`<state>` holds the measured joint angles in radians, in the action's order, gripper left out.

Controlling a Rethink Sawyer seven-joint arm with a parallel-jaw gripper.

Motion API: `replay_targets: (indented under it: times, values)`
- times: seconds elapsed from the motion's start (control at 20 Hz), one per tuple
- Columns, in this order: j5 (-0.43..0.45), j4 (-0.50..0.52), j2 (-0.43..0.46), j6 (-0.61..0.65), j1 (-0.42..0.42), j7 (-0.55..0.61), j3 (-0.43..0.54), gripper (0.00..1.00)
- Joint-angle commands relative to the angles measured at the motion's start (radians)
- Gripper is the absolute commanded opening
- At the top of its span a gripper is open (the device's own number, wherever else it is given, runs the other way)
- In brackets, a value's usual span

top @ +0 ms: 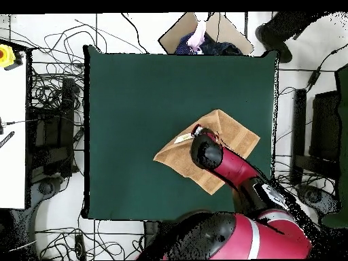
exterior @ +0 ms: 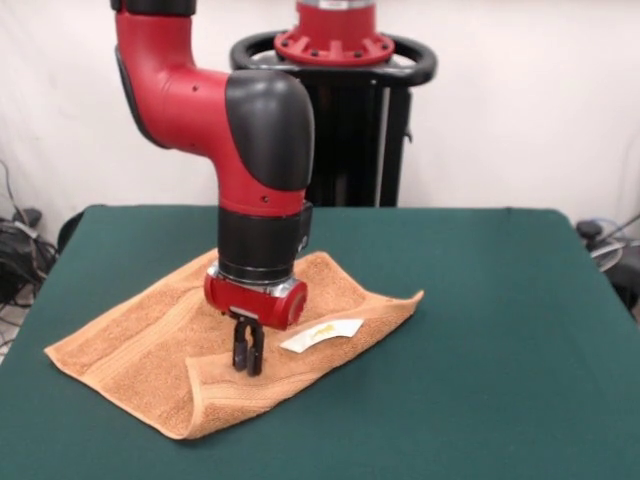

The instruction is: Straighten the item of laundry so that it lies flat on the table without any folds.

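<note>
The orange-tan towel point(exterior: 130, 340) lies on the green table point(exterior: 500, 330), left of centre in the front view. Its near right part is folded over, with the white care label point(exterior: 322, 335) facing up and the right corner slightly raised. My gripper point(exterior: 248, 360) points straight down, just left of the label. Its fingers are close together, with their tips at the folded layer, pinching the cloth. In the overhead view the arm covers the gripper. There the towel point(top: 234, 132) and label point(top: 183, 138) show on the table point(top: 136, 122).
The robot's black pedestal point(exterior: 340, 100) stands behind the table's far edge. Cables lie on the floor at the left point(exterior: 15, 250). In the overhead view, a white side table point(top: 12, 122) stands at the left and a cardboard sheet point(top: 204, 30) lies beyond the top edge.
</note>
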<state>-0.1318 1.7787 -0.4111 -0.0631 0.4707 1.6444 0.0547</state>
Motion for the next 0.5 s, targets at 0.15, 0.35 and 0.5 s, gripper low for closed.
replay_targets:
  times: [0.15,0.35,0.5]
  values:
    - [0.007,-0.025,0.071,-0.083,0.06,0.247,0.239,0.0]
    - [0.022,-0.06,0.136,-0.163,0.064,0.265,0.292,0.0]
    - [0.021,-0.087,0.175,-0.192,0.064,0.262,0.312,0.0]
